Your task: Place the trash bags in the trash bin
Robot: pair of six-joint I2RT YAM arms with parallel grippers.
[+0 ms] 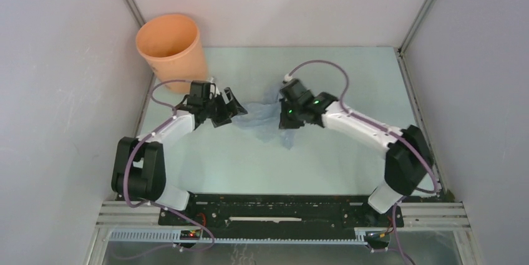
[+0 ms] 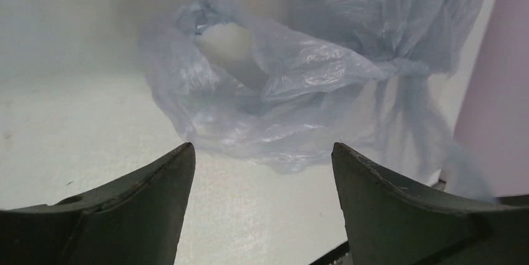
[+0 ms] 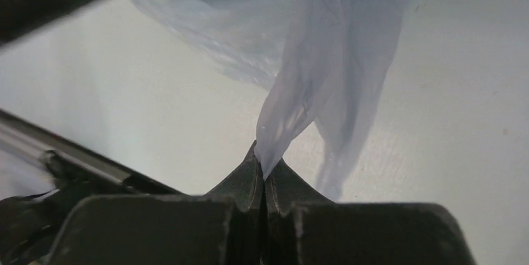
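Pale tabletop (image 1: 249,165) bears the crumpled trash bag (image 1: 263,119) at mid-table, between both arms. On one fold, the right gripper (image 3: 264,160) is pinched tight. Beside the bag, the left gripper (image 2: 262,148) is spread wide, holding nothing. At the far-left corner, the trash bin (image 1: 173,45) stands upright.

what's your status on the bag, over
Right gripper shut on trash bag. Left gripper open, facing it. Bag outside trash bin, bin upright far left. Only left arm between.

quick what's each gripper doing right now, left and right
left gripper: open, holding nothing, the trash bag just ahead of it
right gripper: closed, pinching a fold of the trash bag
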